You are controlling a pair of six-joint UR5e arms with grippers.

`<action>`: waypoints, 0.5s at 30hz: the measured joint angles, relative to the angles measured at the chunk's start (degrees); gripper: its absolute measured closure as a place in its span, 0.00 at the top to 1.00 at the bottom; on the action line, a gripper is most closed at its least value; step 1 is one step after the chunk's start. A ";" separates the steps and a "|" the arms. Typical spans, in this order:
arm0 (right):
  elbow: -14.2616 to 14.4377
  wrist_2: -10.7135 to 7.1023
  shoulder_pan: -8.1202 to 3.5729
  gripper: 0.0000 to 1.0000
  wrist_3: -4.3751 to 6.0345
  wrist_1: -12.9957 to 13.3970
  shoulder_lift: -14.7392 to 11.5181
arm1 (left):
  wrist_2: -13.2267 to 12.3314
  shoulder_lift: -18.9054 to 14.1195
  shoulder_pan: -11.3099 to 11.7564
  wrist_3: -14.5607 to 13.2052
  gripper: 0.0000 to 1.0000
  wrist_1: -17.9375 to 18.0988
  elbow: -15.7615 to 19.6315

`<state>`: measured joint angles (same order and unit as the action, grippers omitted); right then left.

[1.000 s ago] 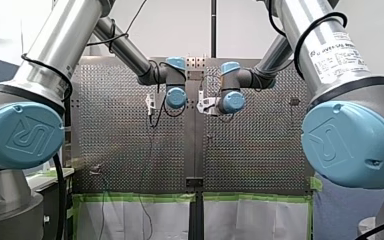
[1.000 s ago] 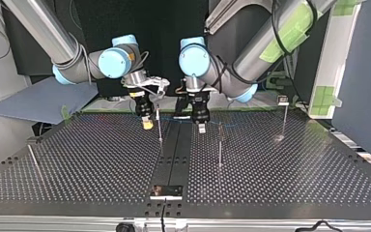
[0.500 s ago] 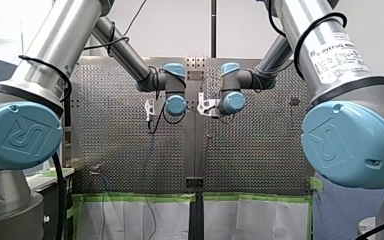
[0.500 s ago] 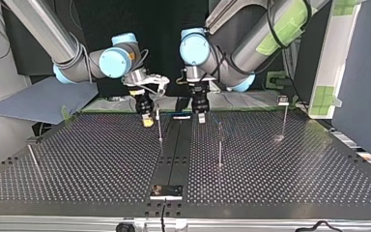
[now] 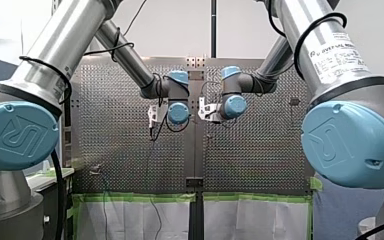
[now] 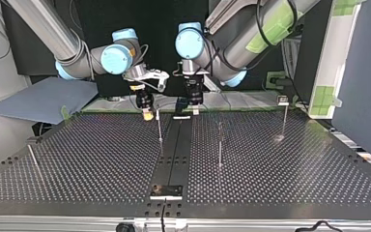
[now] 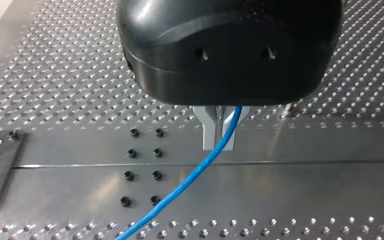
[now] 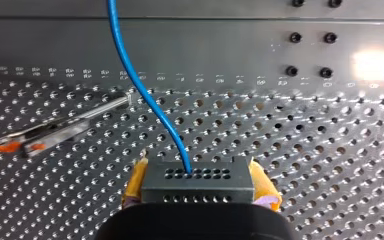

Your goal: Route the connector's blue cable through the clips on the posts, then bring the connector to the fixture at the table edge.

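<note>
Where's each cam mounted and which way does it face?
Front: behind and above the shoulders, looking over the table; left arm at its left, right arm at its right.
Top: across the table, facing the arms; sides crossed.
Left wrist: looks along the left end effector, shut on the cable.
Right wrist: looks along the right end effector, holding the connector.
Shared: both wrist views show the cable.

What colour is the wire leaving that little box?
Blue. The wire from the box shows best in the right wrist view.
</note>
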<state>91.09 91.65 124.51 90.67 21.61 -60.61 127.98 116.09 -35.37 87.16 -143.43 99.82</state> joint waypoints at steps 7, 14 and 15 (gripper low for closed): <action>1.65 0.53 -0.01 0.00 -0.09 0.49 0.00 | 0.03 0.20 -0.31 -0.06 0.07 1.41 1.00; 3.05 1.15 -0.01 0.00 -0.14 1.19 0.00 | -0.26 1.32 -0.77 -0.32 0.07 2.53 1.42; 3.30 1.33 -0.01 0.00 -0.14 1.29 0.00 | -0.28 1.70 -0.89 -0.35 0.07 2.84 1.45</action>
<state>94.39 92.98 124.50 90.53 22.89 -60.61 127.69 117.79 -36.25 86.81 -140.58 101.27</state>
